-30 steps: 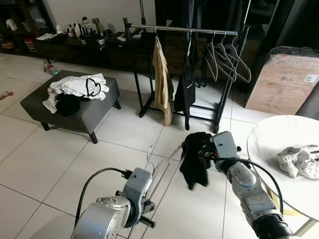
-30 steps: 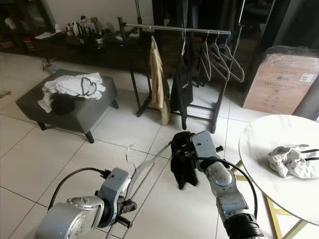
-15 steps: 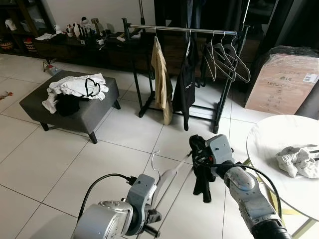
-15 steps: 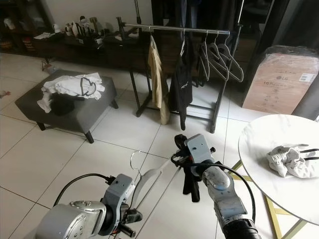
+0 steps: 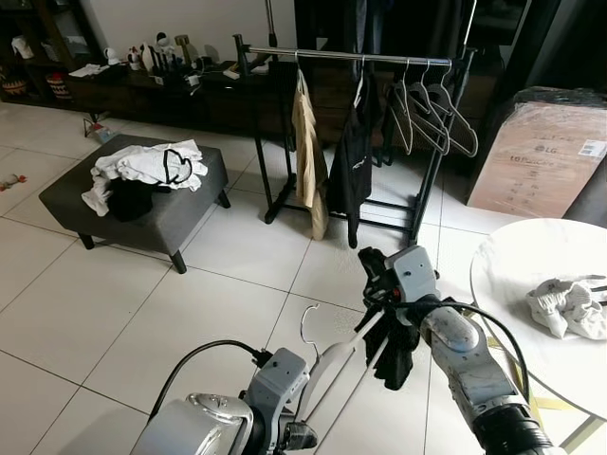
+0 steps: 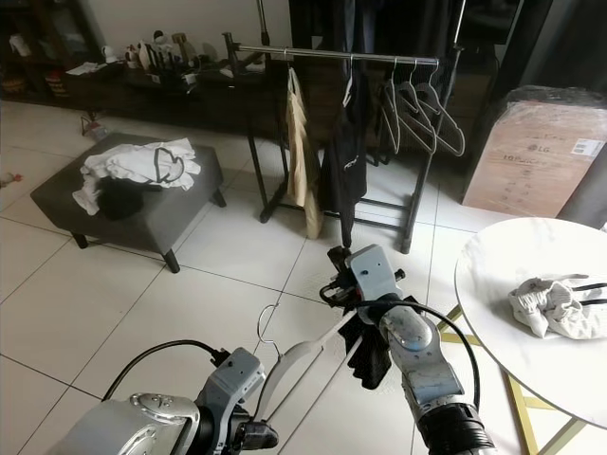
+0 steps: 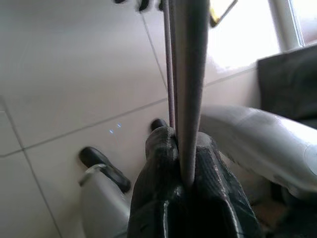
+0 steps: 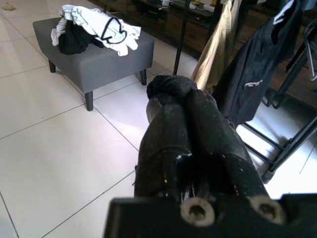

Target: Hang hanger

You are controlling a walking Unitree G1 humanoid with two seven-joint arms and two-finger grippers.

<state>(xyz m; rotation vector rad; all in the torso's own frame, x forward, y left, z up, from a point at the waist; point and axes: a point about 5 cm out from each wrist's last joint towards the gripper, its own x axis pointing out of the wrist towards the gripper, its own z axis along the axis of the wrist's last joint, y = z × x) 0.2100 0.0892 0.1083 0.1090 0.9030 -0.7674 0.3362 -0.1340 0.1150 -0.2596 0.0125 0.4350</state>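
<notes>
White tiled floor [image 5: 142, 284] of a living room, with a grey upholstered footstool [image 5: 156, 204] carrying a heap of white and black laundry [image 5: 147, 169] at the left. Black metal clothes rail [image 5: 379, 59] across the back, bearing a beige garment [image 5: 305, 152], a black garment with small white print [image 5: 353, 171] and some empty hangers [image 5: 432, 118]. Brown cardboard box [image 5: 541, 156] and round white marble table [image 5: 531, 294] with a crumpled white cloth [image 5: 569, 308] at the right.

Near the camera, a pale grey plastic hanger [image 5: 332, 365] with its wire hook [image 5: 308, 322] pointing up, well apart from the rail. Left gripper [image 7: 185, 163] pinched tight on the lower end of the hanger. Right gripper [image 8: 190, 114] closed narrow on a bunched black cloth [image 5: 396, 336] at the other end, the cloth dangling below.

Possible trouble: cloth only bunched, probably not spread over both shoulders, so likely to slide off during lifting. Thin grip at one end; hanger may twist. Hook may miss the rail or snag a neighbouring hanger.
</notes>
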